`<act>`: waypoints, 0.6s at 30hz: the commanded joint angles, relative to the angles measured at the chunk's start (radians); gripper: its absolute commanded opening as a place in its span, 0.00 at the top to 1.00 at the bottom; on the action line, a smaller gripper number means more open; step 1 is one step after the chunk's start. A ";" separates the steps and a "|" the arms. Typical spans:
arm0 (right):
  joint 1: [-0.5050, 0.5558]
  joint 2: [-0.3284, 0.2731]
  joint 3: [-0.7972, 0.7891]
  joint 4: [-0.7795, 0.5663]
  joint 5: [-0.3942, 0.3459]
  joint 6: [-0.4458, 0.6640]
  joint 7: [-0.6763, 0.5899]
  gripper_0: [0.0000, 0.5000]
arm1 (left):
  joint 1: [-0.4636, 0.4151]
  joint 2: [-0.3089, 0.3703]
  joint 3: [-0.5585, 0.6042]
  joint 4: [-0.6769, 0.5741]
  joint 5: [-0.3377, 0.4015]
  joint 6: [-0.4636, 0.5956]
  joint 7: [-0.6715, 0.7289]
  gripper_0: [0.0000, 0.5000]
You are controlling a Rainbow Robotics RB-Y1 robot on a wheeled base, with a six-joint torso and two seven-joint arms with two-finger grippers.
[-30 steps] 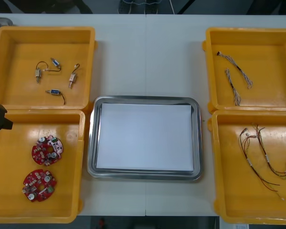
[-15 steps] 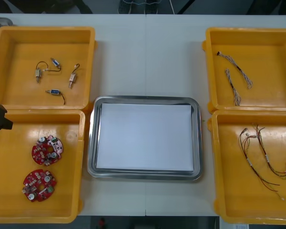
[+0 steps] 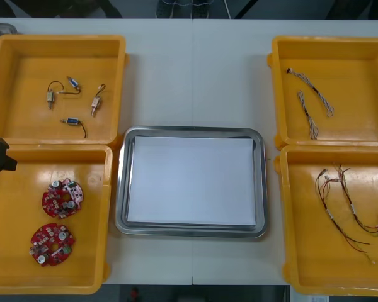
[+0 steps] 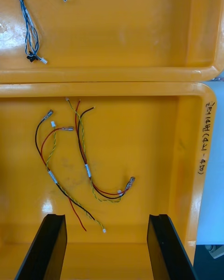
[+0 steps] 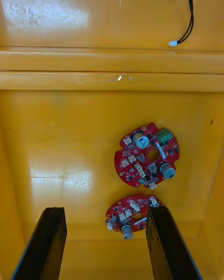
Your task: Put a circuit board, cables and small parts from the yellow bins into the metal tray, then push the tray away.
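The left hand (image 5: 105,212) hangs over the near left yellow bin (image 3: 12,277), fingers (image 5: 51,242) spread wide and holding nothing. Two round red circuit boards (image 3: 62,198) lie flat in that bin. The nearer board (image 5: 133,213) sits between the fingers, closer to one of them. The far left bin (image 3: 57,39) holds small metal parts (image 3: 72,100). A board looks like the first pick: the hand should centre on one board, come straight down so the fingers straddle its rim, and close gently, clear of its neighbour. The metal tray (image 3: 192,131), white inside, sits on the table (image 3: 192,75) between the bins with nothing in it. The right hand (image 4: 107,217) hovers open and empty over the red, yellow and black cables (image 4: 79,168) in the near right bin (image 3: 302,277). Twisted blue and white cables (image 3: 309,94) lie in the far right bin (image 3: 331,41).
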 commanded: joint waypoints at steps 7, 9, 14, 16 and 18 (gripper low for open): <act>-0.019 -0.037 0.007 -0.013 0.001 0.004 -0.037 0.00 | -0.025 0.042 0.016 -0.016 0.007 -0.007 0.070 0.00; -0.019 -0.037 0.007 -0.013 0.001 0.004 -0.037 0.00 | -0.025 0.042 0.016 -0.016 0.007 -0.007 0.070 0.00; -0.019 -0.037 0.007 -0.013 0.001 0.004 -0.037 0.00 | -0.025 0.042 0.016 -0.016 0.007 -0.007 0.070 0.00; -0.019 -0.037 0.007 -0.013 0.001 0.004 -0.037 0.00 | -0.025 0.042 0.016 -0.016 0.007 -0.007 0.070 0.00; -0.019 -0.037 0.007 -0.013 0.001 0.004 -0.037 0.00 | -0.025 0.042 0.016 -0.016 0.007 -0.007 0.070 0.00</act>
